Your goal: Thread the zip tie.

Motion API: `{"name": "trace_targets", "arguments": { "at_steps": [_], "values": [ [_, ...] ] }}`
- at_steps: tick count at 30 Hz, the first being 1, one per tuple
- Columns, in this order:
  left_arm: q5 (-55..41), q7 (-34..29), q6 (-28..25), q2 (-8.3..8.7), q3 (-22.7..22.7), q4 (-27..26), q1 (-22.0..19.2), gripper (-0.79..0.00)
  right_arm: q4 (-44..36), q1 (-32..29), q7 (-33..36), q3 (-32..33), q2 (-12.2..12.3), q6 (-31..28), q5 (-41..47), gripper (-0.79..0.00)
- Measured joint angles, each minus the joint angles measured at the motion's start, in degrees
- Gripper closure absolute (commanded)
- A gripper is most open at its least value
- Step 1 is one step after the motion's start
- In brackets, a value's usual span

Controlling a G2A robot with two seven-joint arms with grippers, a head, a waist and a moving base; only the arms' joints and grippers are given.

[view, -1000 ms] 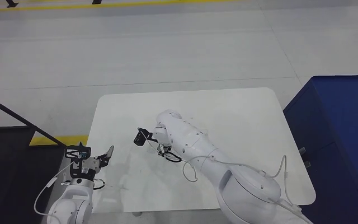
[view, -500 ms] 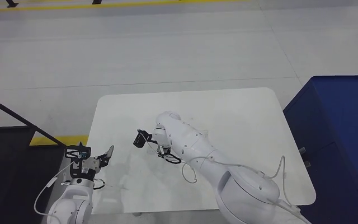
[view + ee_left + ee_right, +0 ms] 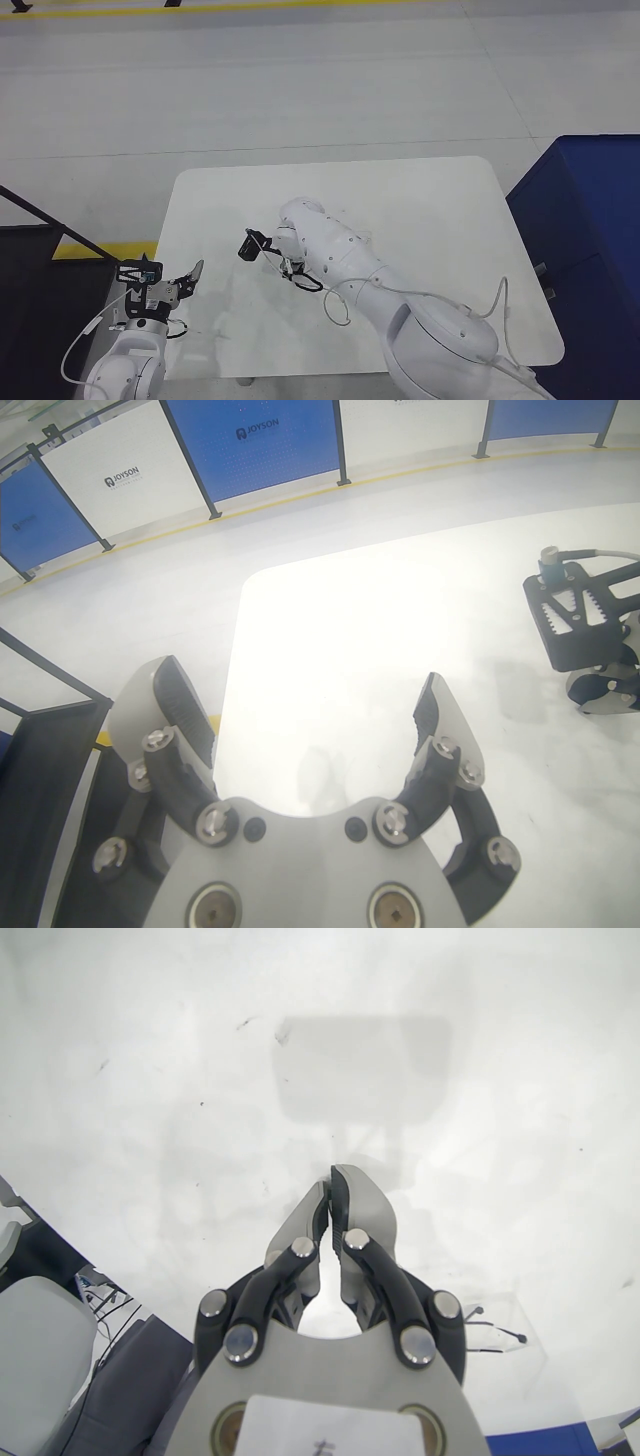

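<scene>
The top camera sits above the arms and looks steeply down on the whole white surface (image 3: 420,200) from well back, with floor (image 3: 300,80) beyond it. The left wrist camera sits just behind the left tool (image 3: 301,674) and faces low across the surface toward the partition panels (image 3: 250,445). Like the top view, it takes in the right arm (image 3: 580,625). The right wrist camera sits behind the right tool (image 3: 331,1178), close over the surface, apparently facing almost straight down.
</scene>
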Motion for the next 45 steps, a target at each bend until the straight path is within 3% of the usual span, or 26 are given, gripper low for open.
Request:
{"name": "trace_targets", "arguments": {
  "at_steps": [10, 19, 22, 30, 34, 38, 45],
  "values": [
    [0.0, 0.0, 0.0, 0.0, 0.0, 0.0, 0.0, -0.785, 1.74, 2.69, -1.03, 7.87, 3.41, -9.6, 12.48, 0.0],
    [0.0, 0.0, 0.0, 0.0, 0.0, 0.0, 0.0, -0.785, 1.72, 2.64, 0.3, 8.41, 3.91, -9.55, 13.27, 0.0],
    [0.0, 0.0, 0.0, 0.0, 0.0, 0.0, 0.0, -0.785, 0.7, 2.44, -2.58, 9.51, 4.51, -10.21, 14.4, 0.0],
    [0.0, 0.0, 0.0, 0.0, 0.0, 0.0, 0.0, -0.785, 0.91, 1.55, -12.2, 17.31, 10.91, -23.15, 27.82, 0.0],
    [0.0, 0.0, 0.0, 0.0, 0.0, 0.0, 0.0, -0.785, -5.71, -2.54, -12.72, 16.19, 14.31, -23.64, 34.08, 0.0],
    [0.0, 0.0, 0.0, 0.0, 0.0, 0.0, 0.0, -0.785, -16.81, -6.62, -9.41, 13.86, 18.88, -20.33, 42.14, 0.0],
    [0.0, 0.0, 0.0, 0.0, 0.0, 0.0, 0.0, -0.785, -17.65, -6.71, -9.15, 13.76, 19.2, -20.07, 42.5, 0.0]
  ]
}}
